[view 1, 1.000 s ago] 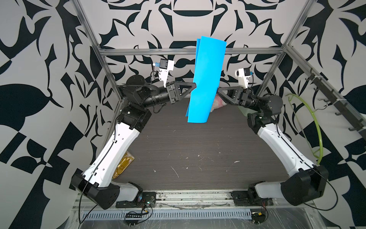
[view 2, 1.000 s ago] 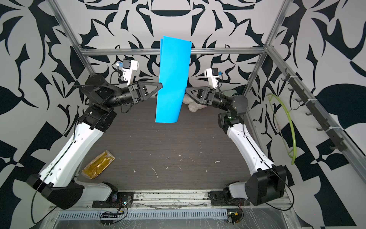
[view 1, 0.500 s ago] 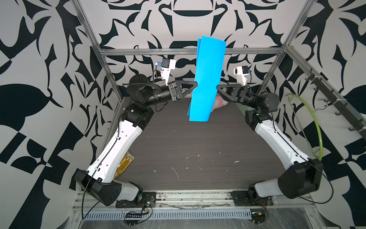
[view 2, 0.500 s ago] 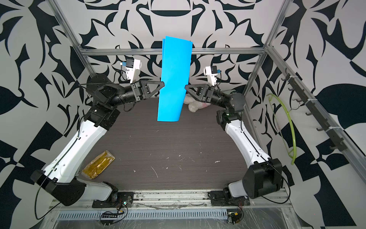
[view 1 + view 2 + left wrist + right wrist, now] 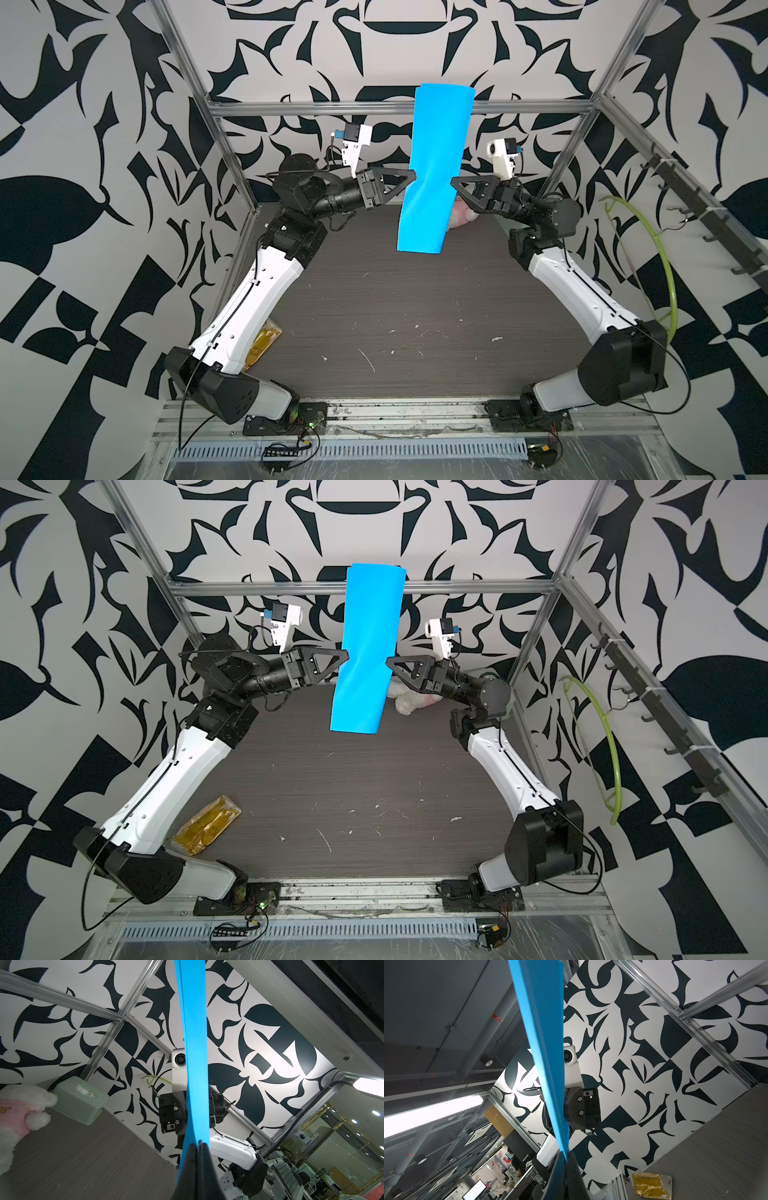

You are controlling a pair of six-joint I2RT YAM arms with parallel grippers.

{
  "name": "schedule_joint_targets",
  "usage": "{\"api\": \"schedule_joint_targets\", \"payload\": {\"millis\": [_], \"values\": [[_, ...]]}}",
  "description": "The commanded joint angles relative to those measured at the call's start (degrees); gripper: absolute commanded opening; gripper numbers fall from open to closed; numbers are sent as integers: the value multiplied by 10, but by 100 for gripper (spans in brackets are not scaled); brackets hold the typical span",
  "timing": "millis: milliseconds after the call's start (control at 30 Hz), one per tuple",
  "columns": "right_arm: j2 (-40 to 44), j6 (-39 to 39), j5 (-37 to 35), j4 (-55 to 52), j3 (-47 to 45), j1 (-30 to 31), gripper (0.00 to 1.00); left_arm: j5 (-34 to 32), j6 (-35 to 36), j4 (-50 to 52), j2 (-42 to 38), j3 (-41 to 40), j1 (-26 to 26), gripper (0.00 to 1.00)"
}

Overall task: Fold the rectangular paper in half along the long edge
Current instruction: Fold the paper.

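The rectangular paper (image 5: 434, 166) (image 5: 368, 646) is a bright blue sheet held upright in the air above the back of the dark table (image 5: 395, 316), slightly bowed. My left gripper (image 5: 413, 174) (image 5: 346, 654) is shut on its left long edge at mid-height. My right gripper (image 5: 454, 182) (image 5: 388, 662) is shut on the opposite long edge. In the left wrist view the paper (image 5: 195, 1043) rises edge-on from the left gripper's (image 5: 198, 1143) closed tips. In the right wrist view the paper (image 5: 544, 1043) runs up from the pinched tips of the right gripper (image 5: 566, 1154).
A white and pink plush toy (image 5: 409, 702) (image 5: 20, 1109) lies at the back of the table, with a pale green tissue box (image 5: 80, 1101) beside it. A gold packet (image 5: 208, 825) (image 5: 651, 1186) lies front left by the left arm. A green hose (image 5: 660, 270) hangs on the right wall.
My right gripper has moved in to the paper's right edge and closed on it. The left gripper has kept its grip and shifted slightly right with the paper.
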State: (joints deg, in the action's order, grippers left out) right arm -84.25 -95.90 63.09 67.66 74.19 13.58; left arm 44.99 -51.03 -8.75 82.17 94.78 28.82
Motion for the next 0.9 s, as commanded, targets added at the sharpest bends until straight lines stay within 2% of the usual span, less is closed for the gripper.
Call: {"api": "schedule_joint_targets", "payload": {"millis": [0,200,267,333,433,467,500,533,700,767,833,867], "values": [[17,-10,11,42,16,3,17,6,3,-14,1,-4,-3,0],[26,-20,19,51,4,4,21,6,6,-11,-3,-5,-5,0],[28,-20,18,55,0,7,13,6,5,-12,-3,-4,-5,0],[29,-21,19,57,-2,11,0,6,6,-13,0,-3,-5,0],[33,-21,23,54,-11,14,0,6,7,-14,3,0,-7,0],[35,-20,25,49,-13,15,4,6,7,-14,6,1,-8,0],[37,-18,27,42,-16,15,17,7,7,-14,7,3,-9,0],[40,-15,28,37,-20,16,22,9,6,-15,10,5,-10,0],[61,24,33,-12,-36,27,24,11,1,-21,17,12,-13,0],[68,44,37,-32,-40,31,18,13,0,-22,18,14,-13,0],[75,55,37,-42,-44,32,3,13,0,-22,18,15,-13,0],[77,57,38,-44,-45,32,0,13,0,-22,18,15,-13,0]]}}
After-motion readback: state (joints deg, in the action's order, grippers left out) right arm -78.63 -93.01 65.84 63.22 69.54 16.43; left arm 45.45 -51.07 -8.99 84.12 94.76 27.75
